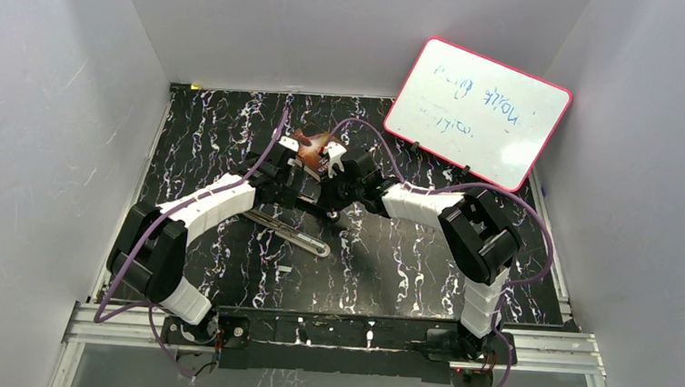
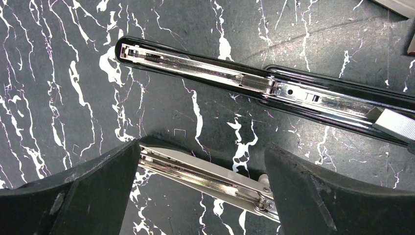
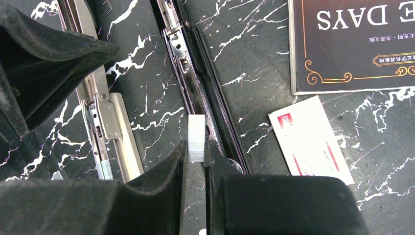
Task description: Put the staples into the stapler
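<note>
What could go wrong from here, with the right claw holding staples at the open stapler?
The right claw pinches only one end of the staples, so the strip may tilt or break. The strip sits beside the narrow channel of the stapler and might catch its rim. The left claw is open, so the stapler could slide.

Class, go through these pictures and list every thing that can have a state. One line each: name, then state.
stapler: opened up, metal channel bare
staples: one strip, pinched at one end, not yet in the channel
right gripper: jaws shut on the staples
left gripper: jaws wide open above the stapler
staple box: lying flat, apart from the stapler
whiteboard: propped up tilted, written on
</note>
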`<move>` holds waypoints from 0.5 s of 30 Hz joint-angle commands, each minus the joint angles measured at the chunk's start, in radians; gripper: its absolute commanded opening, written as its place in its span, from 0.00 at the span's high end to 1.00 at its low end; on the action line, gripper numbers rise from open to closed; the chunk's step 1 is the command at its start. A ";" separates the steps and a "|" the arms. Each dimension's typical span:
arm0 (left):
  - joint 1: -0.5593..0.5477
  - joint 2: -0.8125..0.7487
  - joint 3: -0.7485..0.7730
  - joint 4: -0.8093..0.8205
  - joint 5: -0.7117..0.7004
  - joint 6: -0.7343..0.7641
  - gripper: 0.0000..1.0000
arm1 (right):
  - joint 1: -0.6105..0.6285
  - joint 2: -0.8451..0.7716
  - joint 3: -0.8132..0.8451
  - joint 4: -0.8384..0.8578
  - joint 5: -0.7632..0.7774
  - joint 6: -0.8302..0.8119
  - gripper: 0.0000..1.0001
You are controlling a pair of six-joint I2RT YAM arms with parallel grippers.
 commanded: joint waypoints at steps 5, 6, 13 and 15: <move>-0.004 -0.043 -0.008 -0.004 -0.018 0.007 0.02 | -0.004 0.008 0.055 -0.036 0.020 -0.041 1.00; -0.004 -0.042 -0.009 -0.004 -0.018 0.008 0.02 | -0.004 0.007 0.057 -0.042 0.024 -0.046 1.00; -0.004 -0.044 -0.008 -0.004 -0.019 0.008 0.02 | -0.003 0.005 0.064 -0.074 0.027 -0.076 1.00; -0.004 -0.044 -0.007 -0.004 -0.019 0.008 0.02 | -0.001 0.005 0.066 -0.084 0.027 -0.084 1.00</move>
